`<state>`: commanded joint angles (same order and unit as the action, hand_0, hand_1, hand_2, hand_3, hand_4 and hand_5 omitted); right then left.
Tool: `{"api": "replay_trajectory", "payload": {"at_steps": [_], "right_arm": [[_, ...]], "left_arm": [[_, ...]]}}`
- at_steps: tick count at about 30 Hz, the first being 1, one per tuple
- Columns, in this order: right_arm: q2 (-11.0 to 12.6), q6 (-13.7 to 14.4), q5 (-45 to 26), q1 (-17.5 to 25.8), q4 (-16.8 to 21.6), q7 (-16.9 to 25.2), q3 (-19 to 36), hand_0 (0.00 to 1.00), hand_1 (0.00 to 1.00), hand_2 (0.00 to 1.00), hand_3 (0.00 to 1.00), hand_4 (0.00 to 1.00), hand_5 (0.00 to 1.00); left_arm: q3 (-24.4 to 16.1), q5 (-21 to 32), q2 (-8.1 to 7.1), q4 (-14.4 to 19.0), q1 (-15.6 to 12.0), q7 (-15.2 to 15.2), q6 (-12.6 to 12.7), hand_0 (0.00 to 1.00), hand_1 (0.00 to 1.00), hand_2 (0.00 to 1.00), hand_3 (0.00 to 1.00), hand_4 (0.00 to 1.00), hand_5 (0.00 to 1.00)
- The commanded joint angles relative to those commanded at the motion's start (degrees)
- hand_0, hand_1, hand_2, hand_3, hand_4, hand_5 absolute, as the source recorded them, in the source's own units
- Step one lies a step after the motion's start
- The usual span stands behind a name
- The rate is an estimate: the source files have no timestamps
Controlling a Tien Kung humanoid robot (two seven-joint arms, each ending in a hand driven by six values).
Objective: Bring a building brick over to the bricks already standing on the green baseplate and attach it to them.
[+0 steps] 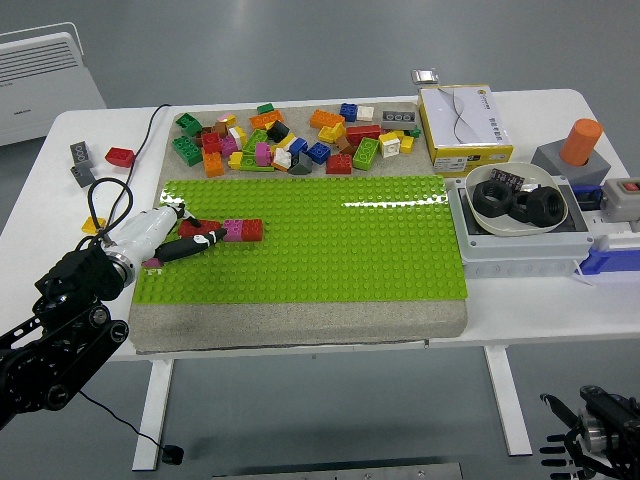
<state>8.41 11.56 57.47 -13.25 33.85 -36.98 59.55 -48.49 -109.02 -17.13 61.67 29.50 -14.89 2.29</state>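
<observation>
Fingers [190, 246] of left robot hand [165, 232] loosely extended, holding nothing; best lifted straight off red brick [196, 229] beside magenta brick [233, 230].

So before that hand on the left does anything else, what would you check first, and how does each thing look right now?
1. Bricks on the green baseplate: the red brick and magenta brick sit side by side near its left end. Ok.
2. Left hand at that row: its dark fingers reach the row's left end. Ok.
3. Brick actually in the hand: cannot tell, the fingers hide it.
4. New brick pressed down fully: cannot tell.
5. Spare bricks: loose pile behind the baseplate. Ok.
6. Right hand: below the table edge, out of the way. Ok.
</observation>
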Motion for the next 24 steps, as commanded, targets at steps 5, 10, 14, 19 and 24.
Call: {"api": "replay_trajectory", "payload": {"at_steps": [5, 10, 14, 19, 24], "right_arm": [[0.0, 0.0, 0.0, 0.0, 0.0, 0.0, 0.0, 0.543, 0.519, 0.605, 0.765, 0.87, 0.998], [0.0, 0.0, -0.1, 0.0, -0.1, 0.0, -0.1, 0.542, 0.516, 0.605, 0.765, 0.871, 0.998], [0.1, 0.0, -0.1, 0.0, -0.1, 0.0, -0.1, 0.542, 0.519, 0.604, 0.765, 0.871, 0.998], [0.0, 0.0, 0.0, 0.1, -0.1, 0.0, -0.1, 0.542, 0.519, 0.604, 0.764, 0.871, 0.998], [0.1, 0.0, 0.0, 0.1, -0.1, 0.0, -0.1, 0.542, 0.519, 0.604, 0.764, 0.871, 0.998]], "left_arm": [[0.1, 0.2, 0.25, -0.6, 0.2, -0.1, 0.1, 0.998, 0.998, 0.998, 0.715, 0.885, 0.998], [-0.1, 0.0, 0.35, -0.7, 0.0, -0.5, -0.2, 0.998, 0.998, 0.998, 0.711, 0.887, 0.998], [-0.5, -0.3, 0.47, -0.5, -0.4, -1.0, -0.6, 0.998, 0.998, 0.998, 0.708, 0.886, 0.998], [-0.9, -0.5, 0.61, -0.7, -0.5, -1.5, -0.7, 0.998, 0.998, 0.998, 0.708, 0.885, 0.998], [-1.3, -0.7, 0.69, -0.7, -0.8, -2.1, -0.6, 0.998, 0.998, 0.998, 0.708, 0.885, 0.998]]}}
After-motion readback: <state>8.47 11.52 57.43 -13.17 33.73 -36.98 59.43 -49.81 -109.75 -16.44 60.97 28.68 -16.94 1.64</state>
